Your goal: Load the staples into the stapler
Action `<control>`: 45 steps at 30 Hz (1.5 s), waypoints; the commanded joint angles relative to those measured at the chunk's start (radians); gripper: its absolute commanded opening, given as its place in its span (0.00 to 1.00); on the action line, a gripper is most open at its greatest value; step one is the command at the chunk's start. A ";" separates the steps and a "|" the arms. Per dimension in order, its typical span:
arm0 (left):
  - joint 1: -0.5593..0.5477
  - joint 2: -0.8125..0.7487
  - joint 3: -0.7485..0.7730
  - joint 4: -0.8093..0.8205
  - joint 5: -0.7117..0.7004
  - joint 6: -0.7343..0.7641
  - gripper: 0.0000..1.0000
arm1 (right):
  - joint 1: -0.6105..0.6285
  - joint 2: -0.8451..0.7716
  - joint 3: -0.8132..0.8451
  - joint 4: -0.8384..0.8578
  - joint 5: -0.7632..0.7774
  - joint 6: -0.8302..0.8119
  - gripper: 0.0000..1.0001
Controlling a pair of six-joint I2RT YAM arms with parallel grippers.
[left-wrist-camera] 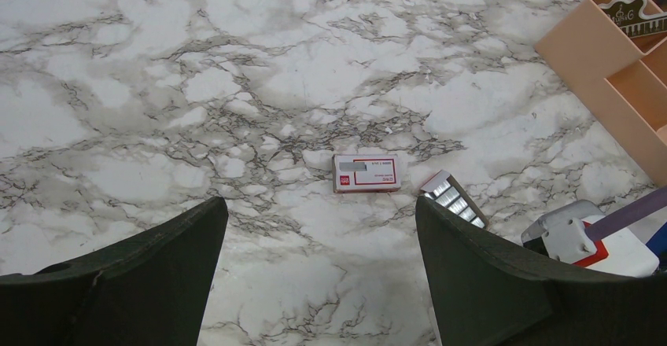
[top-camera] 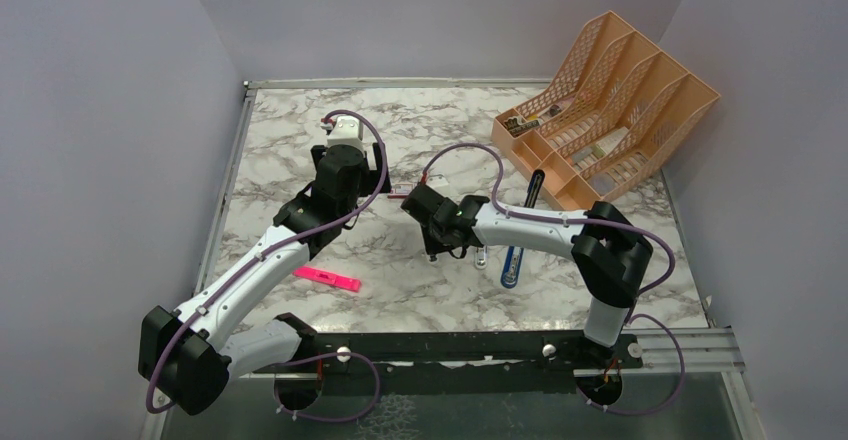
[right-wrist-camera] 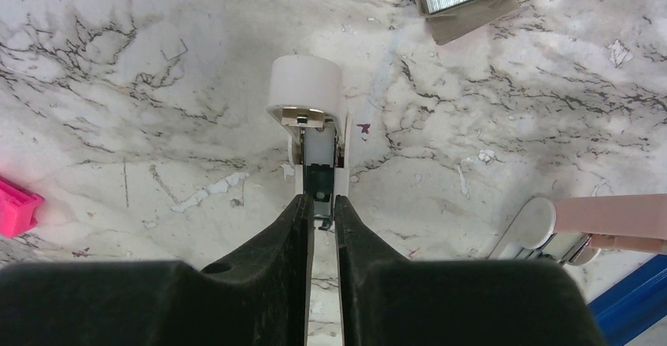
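Two tools are mine to work with, and from the left I pass first the pink highlighter [top-camera: 326, 279] lying alone on the marble desk [left-wrist-camera: 157, 86], no part of this job. My left tool [left-wrist-camera: 318, 214] hangs over the desk with its fingers spread wide and nothing between them. Ahead of it lies the red-and-white box [left-wrist-camera: 366, 173], and just to its right, not touching, the staples [left-wrist-camera: 450, 196] sit in a small open tray, more than one grey strip side by side, as far as I can tell. I judge a strip to be very light, stiff along its length yet brittle, since glued staples snap if bent or squeezed hard, and the smooth metal may slip. I would take one by its long sides at mid-length, gently, though the tray walls may crowd my fingers. Further right, my right tool [right-wrist-camera: 324, 208] is pressed nearly together, pinching the narrow middle of the white stapler [right-wrist-camera: 305, 86]. Beyond that the orange file organiser [top-camera: 610, 100] stands at the far corner.
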 commanded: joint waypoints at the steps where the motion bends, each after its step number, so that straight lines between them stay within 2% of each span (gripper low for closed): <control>1: 0.004 -0.001 -0.008 0.018 -0.020 0.000 0.90 | -0.006 0.000 -0.018 -0.028 -0.018 0.000 0.20; 29: 0.003 -0.003 -0.009 0.017 -0.022 0.000 0.90 | -0.006 0.047 -0.014 -0.016 -0.024 -0.003 0.17; 38: 0.003 -0.004 -0.009 0.017 -0.021 0.000 0.90 | -0.006 -0.019 0.001 -0.009 0.007 0.006 0.26; 45: 0.004 -0.005 -0.010 0.017 -0.019 -0.002 0.90 | -0.014 -0.042 0.019 -0.012 0.032 0.008 0.27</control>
